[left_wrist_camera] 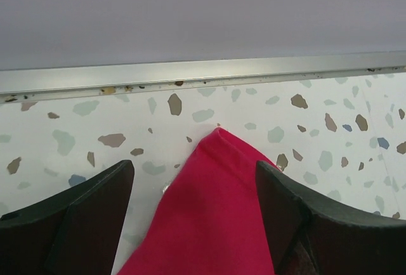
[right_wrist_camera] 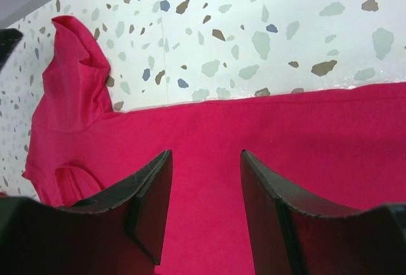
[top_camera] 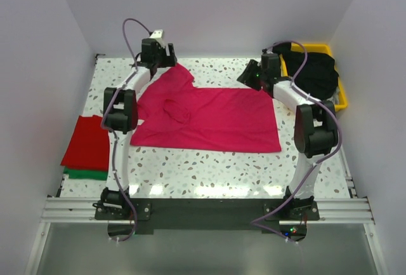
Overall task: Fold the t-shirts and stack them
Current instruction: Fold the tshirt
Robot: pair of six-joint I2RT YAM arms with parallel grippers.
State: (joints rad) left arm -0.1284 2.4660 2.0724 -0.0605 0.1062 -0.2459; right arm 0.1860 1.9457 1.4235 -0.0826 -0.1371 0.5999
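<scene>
Clutter sits at the sides of the bench point(top_camera: 209, 174). At the left edge a folded red shirt point(top_camera: 84, 140) lies on a green shirt point(top_camera: 86, 174), which shows only as a strip along its near side. In the far right corner a yellow tray point(top_camera: 343, 99) holds black shirts point(top_camera: 315, 73) in a heap; we cannot count them, and the right arm crosses in front of the tray's left wall.

The pink shirt point(top_camera: 209, 121) lies spread across the middle of the bench. A wrinkle is bunched left of its centre, and one sleeve point(top_camera: 180, 73) points toward the far edge rail. The left arm covers part of its left edge, so we cannot make out the outline there.

The left tool point(left_wrist_camera: 195, 168) is near the far edge rail point(left_wrist_camera: 190, 75). Its jaws stand apart with the sleeve tip between them, and the cloth is close against the right finger.

The right tool point(right_wrist_camera: 206, 155) is over the shirt's far right part, just inside its far hem. Its jaws are apart and the pink cloth shows flat in the gap. Its fingers do not touch the cloth.
</scene>
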